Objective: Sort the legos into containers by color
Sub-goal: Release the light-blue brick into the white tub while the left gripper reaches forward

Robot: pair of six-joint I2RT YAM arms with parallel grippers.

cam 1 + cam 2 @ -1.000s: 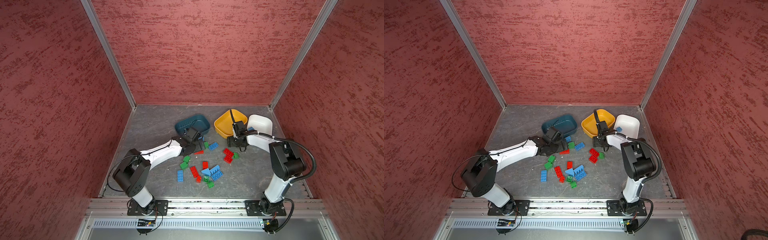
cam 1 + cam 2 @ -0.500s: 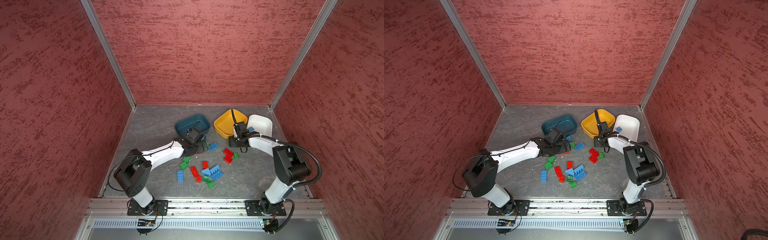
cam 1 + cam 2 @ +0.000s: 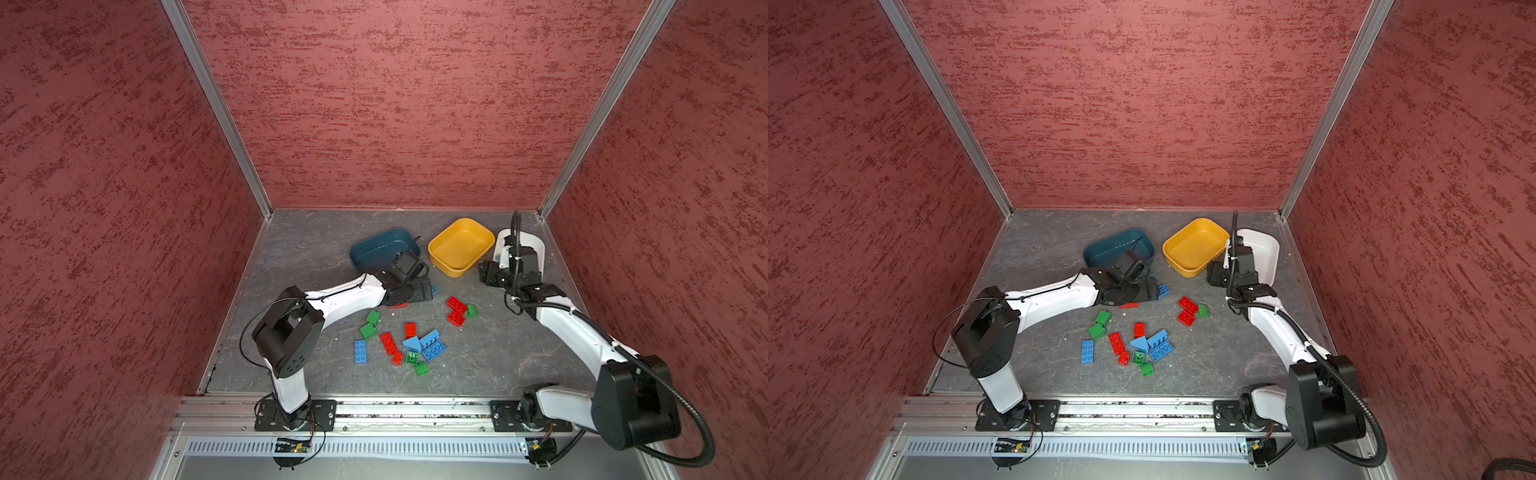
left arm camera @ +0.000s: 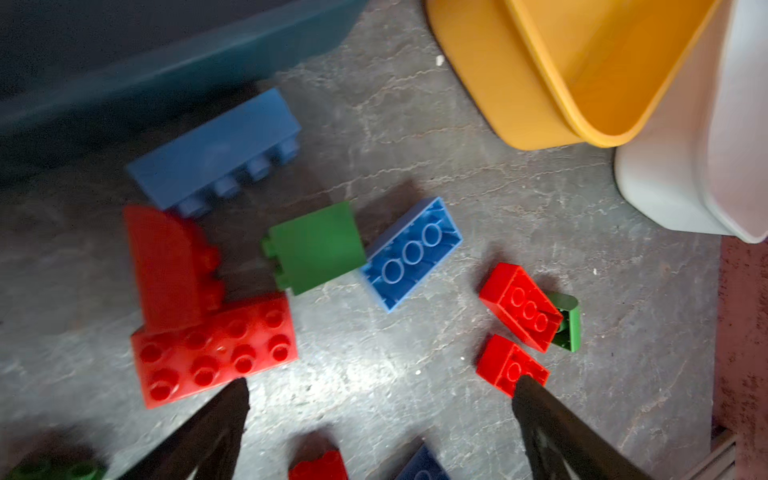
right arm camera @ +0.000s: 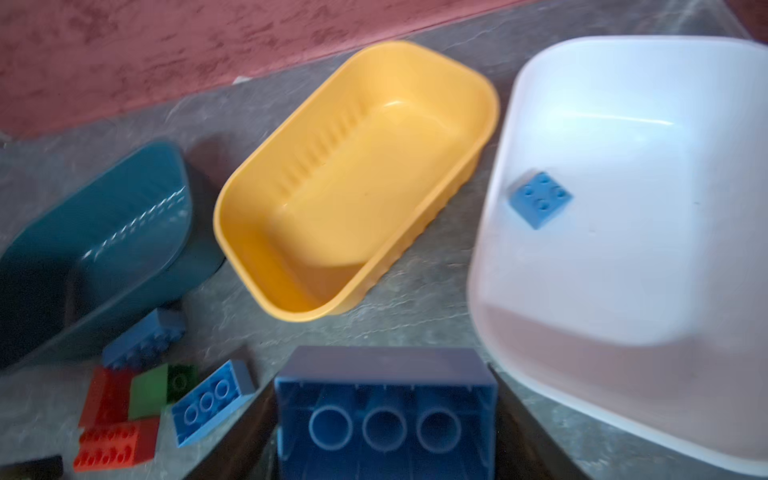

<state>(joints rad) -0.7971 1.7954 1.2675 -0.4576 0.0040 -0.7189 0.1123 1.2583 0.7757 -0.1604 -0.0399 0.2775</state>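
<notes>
Loose red, green and blue legos (image 3: 411, 345) lie scattered mid-floor in both top views. The teal container (image 3: 376, 249), the yellow container (image 3: 459, 245) and the white container (image 3: 536, 245) stand at the back. My left gripper (image 4: 382, 384) hangs open over bare floor, beside a flat red brick (image 4: 212, 349), a green brick (image 4: 316, 247) and an overturned blue brick (image 4: 411, 253). My right gripper (image 5: 384, 432) is shut on a blue brick (image 5: 384, 411), hollow side toward the camera, in front of the yellow container (image 5: 357, 178) and the white container (image 5: 623, 291), which holds a small blue brick (image 5: 540, 198).
Red textured walls close in the grey floor on three sides. A metal rail (image 3: 415, 411) carrying both arm bases runs along the front. Two red bricks with a green one (image 3: 461, 311) lie between the arms. The yellow container holds nothing.
My left gripper has moved a little to the right, over the bricks. The right arm's elbow has swung down toward the front, while its gripper stays by the yellow and white containers.
</notes>
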